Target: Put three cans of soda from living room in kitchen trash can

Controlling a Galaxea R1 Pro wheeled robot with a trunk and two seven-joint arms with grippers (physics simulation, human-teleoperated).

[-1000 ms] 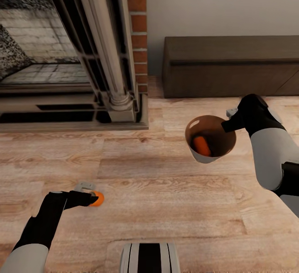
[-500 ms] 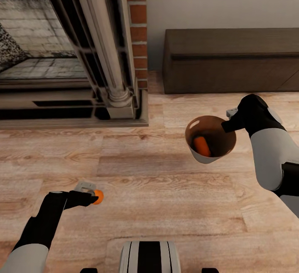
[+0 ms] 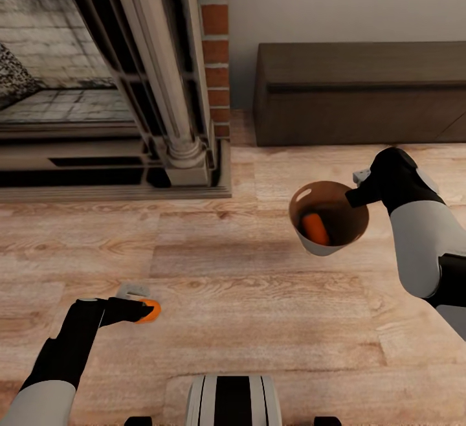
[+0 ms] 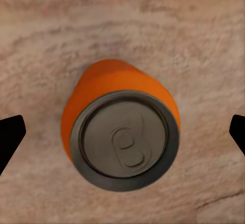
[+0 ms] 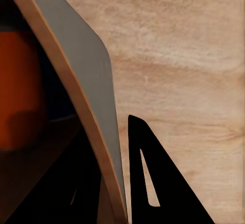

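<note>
L arm has dipped: wide-open left gripper (image 4: 122, 132) straddles orange grey-topped soda can (image 4: 122, 132) on light wood floor (image 3: 259, 296); right gripper (image 5: 120, 183) pinches grey tapered bin (image 3: 327, 219) rim, w/ orange can inside (image 3: 315, 228).

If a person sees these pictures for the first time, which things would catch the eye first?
Probably the grey trash can, held above the wood floor by the right gripper pinching its rim, with an orange can inside. Next, a second orange can standing on the floor between the open fingers of the left gripper, near the fireplace.

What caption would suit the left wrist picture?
Orange can standing on the wood floor, seen from above between open jaws.
</note>
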